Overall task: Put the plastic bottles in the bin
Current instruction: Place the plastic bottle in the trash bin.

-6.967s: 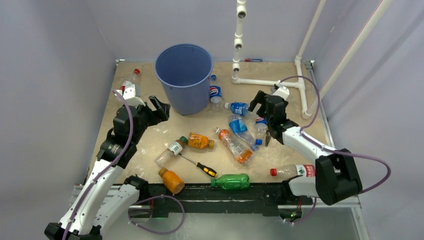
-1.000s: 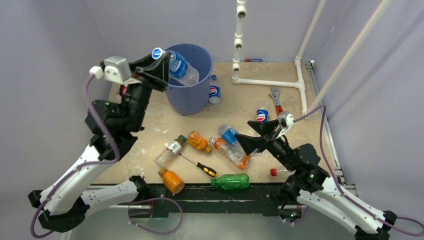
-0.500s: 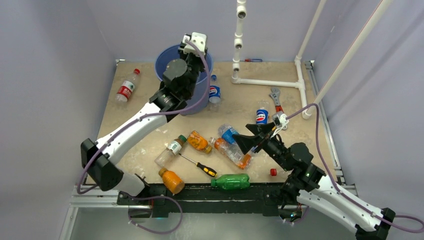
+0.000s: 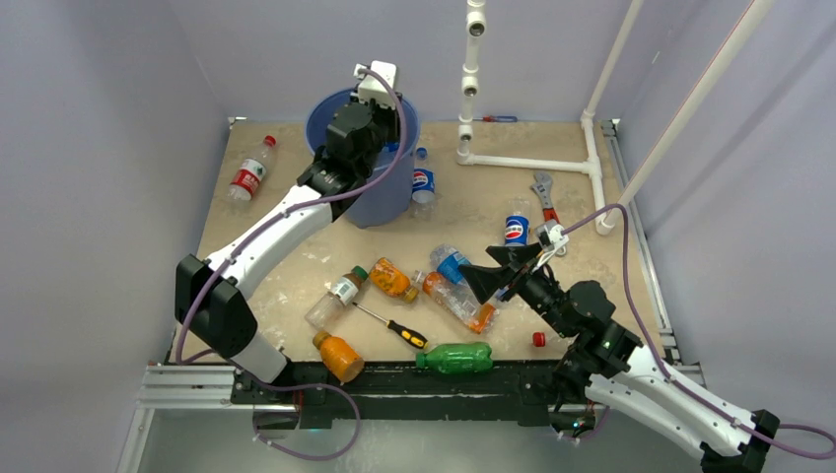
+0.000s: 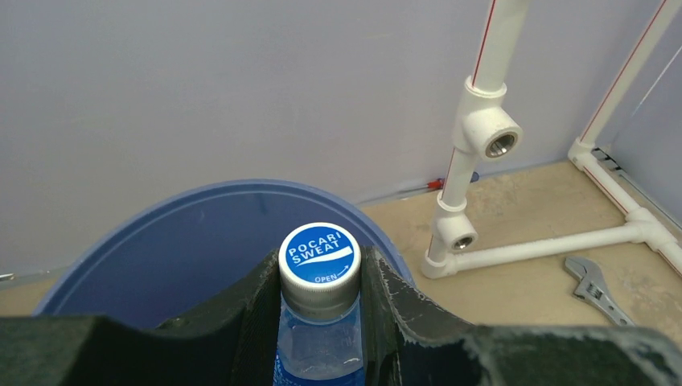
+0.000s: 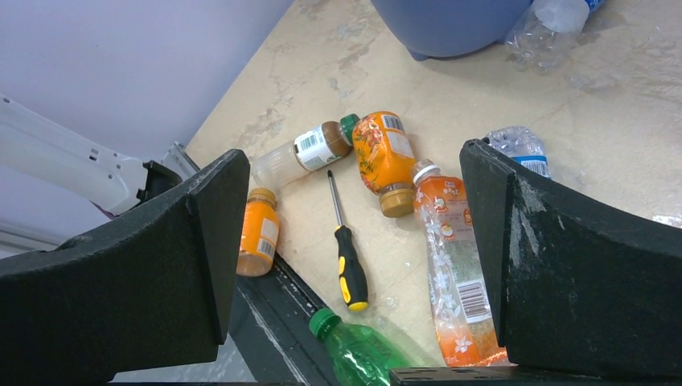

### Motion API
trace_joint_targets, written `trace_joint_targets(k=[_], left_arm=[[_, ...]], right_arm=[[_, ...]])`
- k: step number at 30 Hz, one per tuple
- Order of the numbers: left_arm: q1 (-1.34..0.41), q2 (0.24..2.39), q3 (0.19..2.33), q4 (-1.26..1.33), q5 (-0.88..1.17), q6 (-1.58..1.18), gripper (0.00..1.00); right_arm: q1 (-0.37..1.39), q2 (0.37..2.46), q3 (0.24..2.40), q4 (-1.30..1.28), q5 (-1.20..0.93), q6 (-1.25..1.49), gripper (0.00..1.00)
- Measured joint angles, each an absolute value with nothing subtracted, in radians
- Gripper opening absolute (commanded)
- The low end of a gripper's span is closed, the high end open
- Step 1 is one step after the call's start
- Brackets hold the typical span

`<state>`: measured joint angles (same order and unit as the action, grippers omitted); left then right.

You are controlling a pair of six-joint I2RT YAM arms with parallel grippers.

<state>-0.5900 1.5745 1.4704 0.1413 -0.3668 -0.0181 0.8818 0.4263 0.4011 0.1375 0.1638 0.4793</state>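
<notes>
Green bottle lies at the near table edge, w/ an orange-filled bottle to its left and a yellow-and-black screwdriver just behind. R gripper hovers over the middle cluster, jaws spread wide, holding nothing. Beneath it an orange-label bottle and a blue-label bottle lie touching. Further back a Pepsi bottle lies on its side, and a red-label bottle lies far left, well apart from the rest. At the far end L gripper pinches a blue-capped Pocari bottle just below the cap, over the mouth of the blue bin, toward its right side.

Risks, as I judge them:
- Letting go this near the rim could clip it, so the bottle bounces out.
- L arm sits close to the bin wall, so pulling back could nudge or tip the bin.
- R jaws closing on two touching bottles may catch both or squirt one away
</notes>
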Motion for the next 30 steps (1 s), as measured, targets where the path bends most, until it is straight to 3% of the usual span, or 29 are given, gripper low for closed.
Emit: trace_joint_targets(k=[7,8,12,15,25,30], left_arm=[[-0.588,1.606,1.444,0.115,-0.323,-0.069,0.01],[-0.588,1.607,1.439,0.105,-0.317,-0.072,0.06],[-0.588,1.608,1.428,0.072,-0.290,-0.090,0.43],[-0.584,1.608,1.428,0.063,-0.265,-0.107,0.59],[-0.583,1.590,1.438,0.008,-0.229,-0.151,0.72],[-0.583,1.475,1.436,-0.051,-0.226,-0.215,0.78]], right_arm=[[0.882,0.444,0.401,0.138,0.165,0.479,0.99],[0.882,0.445,0.401,0.138,0.165,0.479,0.99],[0.882,0.446,0.402,0.134,0.166,0.479,0.99],[0.882,0.448,0.402,0.132,0.168,0.479,0.99],[0.882,0.438,0.415,0.099,0.205,0.479,0.99],[0.883,0.423,0.450,0.021,0.326,0.535,0.99]])
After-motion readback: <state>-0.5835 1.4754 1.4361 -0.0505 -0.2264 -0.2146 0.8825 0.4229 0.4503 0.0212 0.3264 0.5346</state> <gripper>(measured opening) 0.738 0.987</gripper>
